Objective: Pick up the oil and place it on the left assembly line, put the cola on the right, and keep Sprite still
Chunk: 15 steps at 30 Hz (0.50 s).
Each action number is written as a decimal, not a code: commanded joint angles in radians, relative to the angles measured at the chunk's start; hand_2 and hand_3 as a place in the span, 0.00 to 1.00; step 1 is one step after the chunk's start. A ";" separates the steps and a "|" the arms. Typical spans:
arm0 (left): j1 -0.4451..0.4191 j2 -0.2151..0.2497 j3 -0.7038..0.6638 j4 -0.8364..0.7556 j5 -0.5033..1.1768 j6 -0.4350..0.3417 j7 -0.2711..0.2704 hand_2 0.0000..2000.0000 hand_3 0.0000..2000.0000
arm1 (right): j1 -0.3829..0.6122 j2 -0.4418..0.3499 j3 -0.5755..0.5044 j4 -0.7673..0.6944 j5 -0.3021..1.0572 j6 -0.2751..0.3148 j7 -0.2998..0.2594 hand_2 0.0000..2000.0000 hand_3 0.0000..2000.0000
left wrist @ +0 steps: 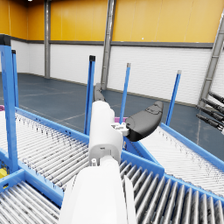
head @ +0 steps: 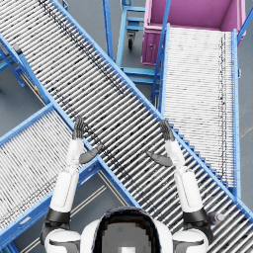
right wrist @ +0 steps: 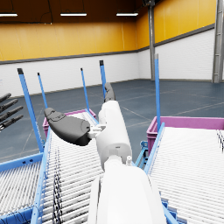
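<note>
L to R, head view.

- Left assembly line (head: 29, 153): rollers bare where seen; near end cut off by frame edge.
- Left hand (head: 79, 143): raised over the centre belt (head: 99, 84), fingers straight and a little apart, thumb held wide toward the middle. Nothing gripped.
- Centre belt: a bottle seen on it by the right elbow, partly hidden by the arm, so no bearing or long axis can be given for the task's thing.
- Right hand (head: 169, 146): mirror of the left, fingers out, thumb wide, nothing held. Both hands level w/ each other; the right is nearer to the bottle.
- Small dark bottle (head: 216, 216) by the right elbow, out on the belt's rollers: too small and partly hidden by the arm to name. The right arm is nearer.
- Right assembly line (head: 197, 84): bare, runs up to the pink bin (head: 197, 12).

Wrist views: posts, rollers, hall walls, pink bins, the other hand's fingers; belt close under the forearms is hidden.
</note>
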 commanded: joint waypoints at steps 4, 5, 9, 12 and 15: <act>0.000 0.000 0.000 0.000 0.000 0.000 0.000 0.00 0.00 | 0.000 0.000 0.000 0.000 0.000 0.000 0.000 0.00 0.00; 0.000 0.000 0.000 0.000 0.000 0.000 0.000 0.00 0.00 | 0.000 0.000 0.000 0.000 0.000 0.000 0.000 0.00 0.00; 0.000 0.000 0.000 0.000 0.000 0.000 0.000 0.00 0.00 | 0.000 0.000 0.000 0.000 0.000 0.000 0.000 0.00 0.00; 0.000 0.000 0.000 0.000 0.000 0.000 0.000 0.00 0.00 | 0.000 0.000 0.000 0.000 0.000 0.000 0.000 0.00 0.00; 0.000 0.000 0.000 0.000 0.000 0.000 0.000 0.00 0.00 | 0.000 0.000 0.000 0.000 0.000 0.000 0.000 0.00 0.00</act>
